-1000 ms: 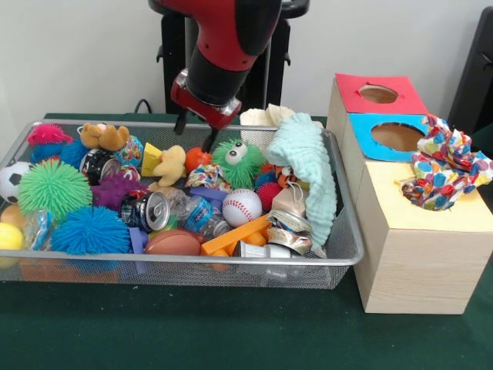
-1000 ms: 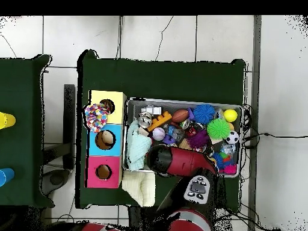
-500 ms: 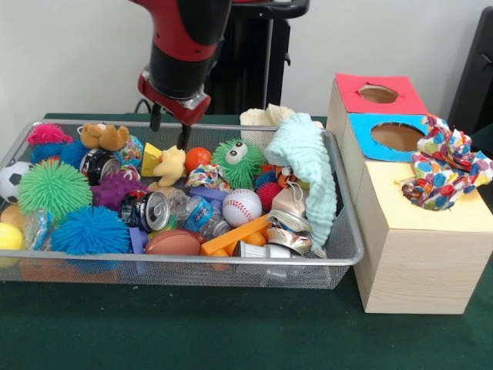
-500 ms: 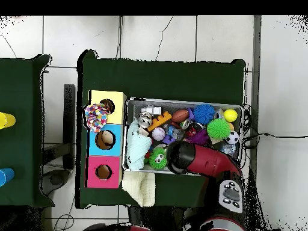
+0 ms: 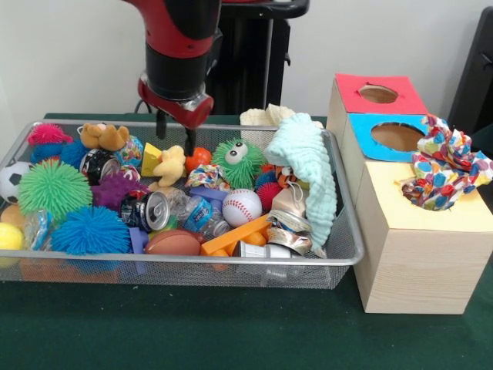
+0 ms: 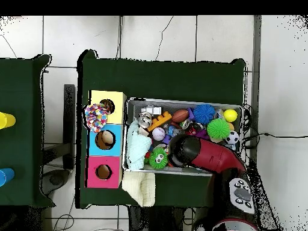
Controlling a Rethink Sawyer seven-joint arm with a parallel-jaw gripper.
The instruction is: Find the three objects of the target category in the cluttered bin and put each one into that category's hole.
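A wire mesh bin (image 5: 340, 248) holds a heap of toys. My gripper (image 5: 176, 139) hangs open over its back middle, just above a yellow plush duck (image 5: 171, 164), nothing between its fingers. An orange ball (image 5: 199, 158) lies right beside the right fingertip, and a green furry toy with eyes (image 5: 237, 160) sits further right. A baseball (image 5: 241, 206), a brown football (image 5: 173, 242) and a crushed can (image 5: 148, 210) lie nearer the front. In the overhead view the red arm (image 6: 201, 154) covers the gripper above the bin (image 6: 180, 101).
Right of the bin stand three boxes with holes: red (image 5: 378, 94), blue (image 5: 397, 136), and yellow (image 5: 385, 200) with a colourful cloth (image 5: 443, 173) stuffed in it. A mint cloth (image 5: 308, 166) drapes over the bin's right side. Spiky green (image 5: 54, 189) and blue (image 5: 91, 230) balls fill the left.
The gripper travelled left from above the green furry toy to above the yellow duck, staying at about the same height. It stayed open. The toys have not moved.
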